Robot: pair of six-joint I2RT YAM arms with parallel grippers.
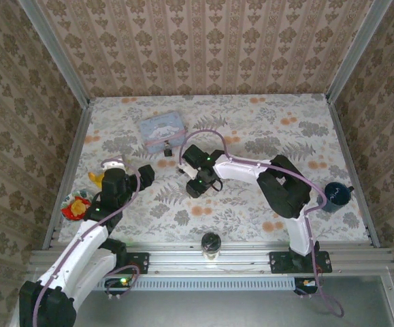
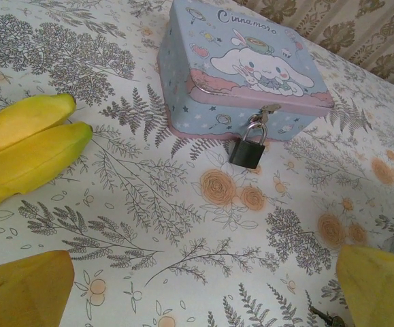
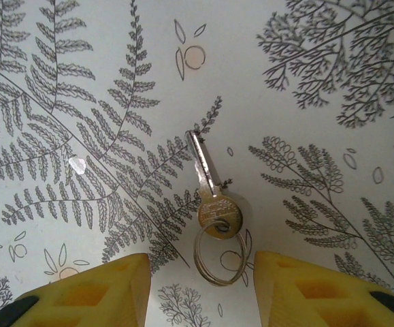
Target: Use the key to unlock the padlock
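Note:
The small dark padlock (image 2: 247,150) hangs by its shackle from the clasp of the pale blue tin (image 2: 243,67) and rests on the cloth; from above it sits just in front of the tin (image 1: 161,129). The key (image 3: 209,193) lies flat on the cloth with its ring (image 3: 220,255). My right gripper (image 3: 200,289) is open, one yellow finger on each side of the ring, touching nothing. My left gripper (image 2: 203,300) is wide open and empty, a short way in front of the padlock. From above, the right gripper (image 1: 202,185) is right of the left gripper (image 1: 143,174).
Yellow toy bananas (image 2: 26,146) lie left of the left gripper. A black-capped bottle (image 1: 211,243) stands at the near edge, a dark blue cup (image 1: 335,195) at the right, a red and yellow item (image 1: 77,206) at the left. Patterned walls enclose the table.

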